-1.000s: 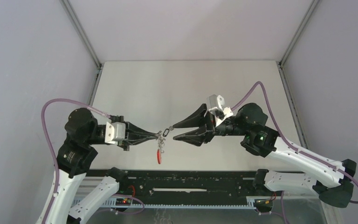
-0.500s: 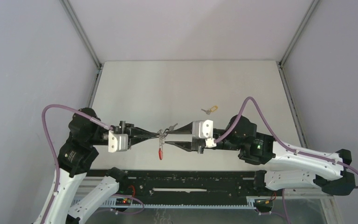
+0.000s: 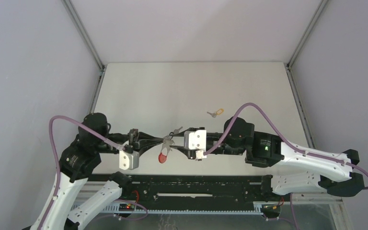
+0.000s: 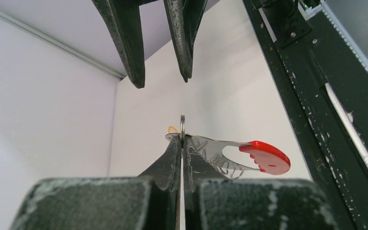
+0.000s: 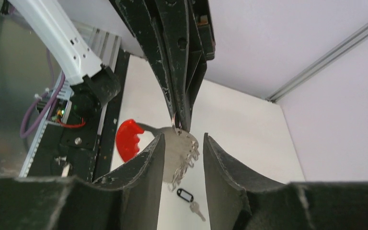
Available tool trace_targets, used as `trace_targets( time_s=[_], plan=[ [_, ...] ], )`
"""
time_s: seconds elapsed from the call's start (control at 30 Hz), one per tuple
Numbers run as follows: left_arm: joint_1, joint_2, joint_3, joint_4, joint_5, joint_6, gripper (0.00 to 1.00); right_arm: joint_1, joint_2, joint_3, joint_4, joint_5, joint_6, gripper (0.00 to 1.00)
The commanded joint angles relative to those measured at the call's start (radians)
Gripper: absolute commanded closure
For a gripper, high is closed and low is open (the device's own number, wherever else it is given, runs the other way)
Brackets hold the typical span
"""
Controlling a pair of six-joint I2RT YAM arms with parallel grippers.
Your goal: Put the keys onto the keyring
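Note:
My left gripper [image 3: 161, 141] is shut on a wire ring [image 4: 182, 125] of the keyring. The keyring's red band [image 3: 163, 157] hangs below it above the table's near edge, and shows again to the right of the tips [image 4: 264, 156]. My right gripper [image 5: 183, 143] faces the left one tip to tip. It is open, with the keyring's silver part [image 5: 178, 152] and its small rings between the fingers. The black-tag key [image 5: 188, 196] lies on the table under the grippers [image 3: 176, 130]. The yellow-tag key [image 3: 215, 113] lies farther back to the right.
The black rail [image 3: 196, 184] with the arm bases runs along the table's near edge, right under the keyring. Grey walls with metal posts [image 3: 84, 36] close the table [image 3: 196, 86] in on the left, right and back.
My right arm has swung left and down, its wrist turned over, so its fingers now bracket the keyring. My left wrist has rolled over too, and the red band has swung. Both keys lie where they were.

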Motion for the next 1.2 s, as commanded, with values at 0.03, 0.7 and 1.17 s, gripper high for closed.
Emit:
trace_targets(
  time_s=[0.03,0.7,1.17],
  plan=[
    [-0.017,-0.004,0.012,-0.031,-0.039,0.129,1.0,0.027,-0.003,0.051,-0.124,0.061,-0.053,0.58],
    [-0.074,0.018,0.007,-0.059,-0.179,0.137,1.0,0.067,0.125,0.132,-0.11,0.2,-0.082,0.62],
    [-0.098,0.016,0.008,-0.059,-0.213,0.137,1.0,0.064,0.184,0.192,-0.181,0.179,-0.072,0.69]
  ],
)
